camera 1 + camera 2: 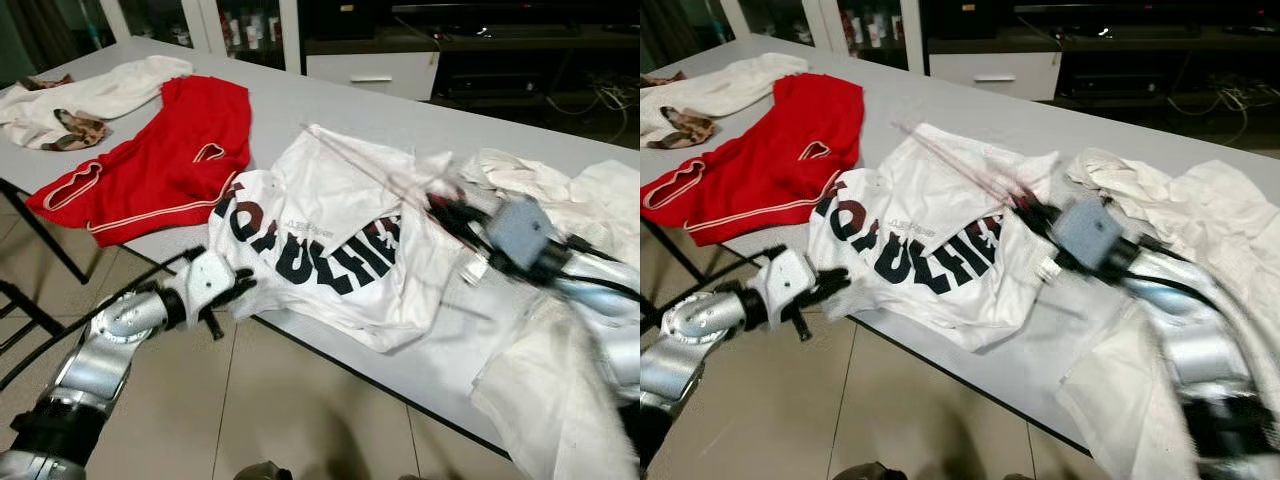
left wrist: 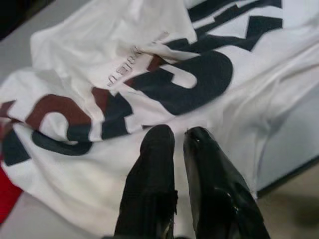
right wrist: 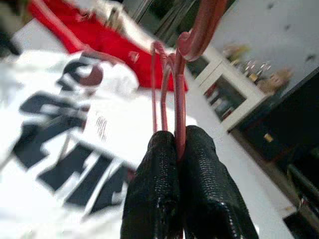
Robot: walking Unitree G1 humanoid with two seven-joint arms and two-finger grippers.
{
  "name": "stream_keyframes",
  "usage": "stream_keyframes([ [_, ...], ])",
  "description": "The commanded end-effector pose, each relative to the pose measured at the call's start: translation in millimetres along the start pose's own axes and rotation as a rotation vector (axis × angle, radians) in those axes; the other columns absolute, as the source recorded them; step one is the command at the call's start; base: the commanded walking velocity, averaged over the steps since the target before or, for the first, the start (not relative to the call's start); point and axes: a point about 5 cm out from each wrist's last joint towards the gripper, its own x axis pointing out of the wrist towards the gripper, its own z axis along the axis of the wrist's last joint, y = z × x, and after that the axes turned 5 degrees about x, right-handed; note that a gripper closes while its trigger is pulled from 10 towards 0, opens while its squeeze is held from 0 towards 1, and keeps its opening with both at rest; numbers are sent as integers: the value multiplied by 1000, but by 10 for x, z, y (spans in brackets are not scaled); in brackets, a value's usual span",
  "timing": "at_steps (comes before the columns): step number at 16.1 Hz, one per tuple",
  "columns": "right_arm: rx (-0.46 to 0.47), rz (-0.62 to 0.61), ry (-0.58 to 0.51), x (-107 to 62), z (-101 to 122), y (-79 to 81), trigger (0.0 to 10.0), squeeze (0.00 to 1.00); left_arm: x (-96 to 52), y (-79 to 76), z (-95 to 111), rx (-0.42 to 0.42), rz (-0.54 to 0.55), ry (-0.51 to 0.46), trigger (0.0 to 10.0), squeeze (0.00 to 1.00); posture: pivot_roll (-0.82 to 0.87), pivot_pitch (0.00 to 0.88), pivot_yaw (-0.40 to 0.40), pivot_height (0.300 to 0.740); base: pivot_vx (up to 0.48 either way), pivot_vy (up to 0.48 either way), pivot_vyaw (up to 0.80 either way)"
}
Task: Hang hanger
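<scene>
My right gripper [image 3: 177, 144] is pinched on the thin red hanger [image 3: 172, 74] above the white shirt [image 1: 330, 220]. It looks light, springy and slippery; grip near the hook. Left gripper [image 2: 177, 142] nearly closed, empty, at the shirt's hem.

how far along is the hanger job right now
Done: the right tool is shut on the red hanger, held above the white printed t-shirt. In hand: the left tool sits at the shirt's near edge, fingers together. Left: the shirt lies flat on the table, not yet on the hanger.
</scene>
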Motion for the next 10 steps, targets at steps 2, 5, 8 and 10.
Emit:
stream_keyframes([
  [2, -13, 81, 35, -226, 96, -105, 10000, 0, -9, 76, 9, -18, 15, -20, 0, 0, -85, 0, 72, 736, 0, 0, 0],
  [5, -14, 69, 77, -321, 81, -188, 10000, 0, 32, 101, -4, -42, 38, -8, 431, 0, -95, 0, 77, 736, 0, 0, 0],
  [8, -17, 18, 73, -266, 65, -219, 10000, 0, 21, 66, 5, -50, 15, -53, 10000, 1000, -89, 0, 76, 736, 0, 0, 0],
  [10, 6, 23, 45, -186, 75, -166, 10000, 0, 14, 13, 49, -86, -8, -124, 10000, 1000, -89, 0, 76, 736, 0, 0, 0],
])
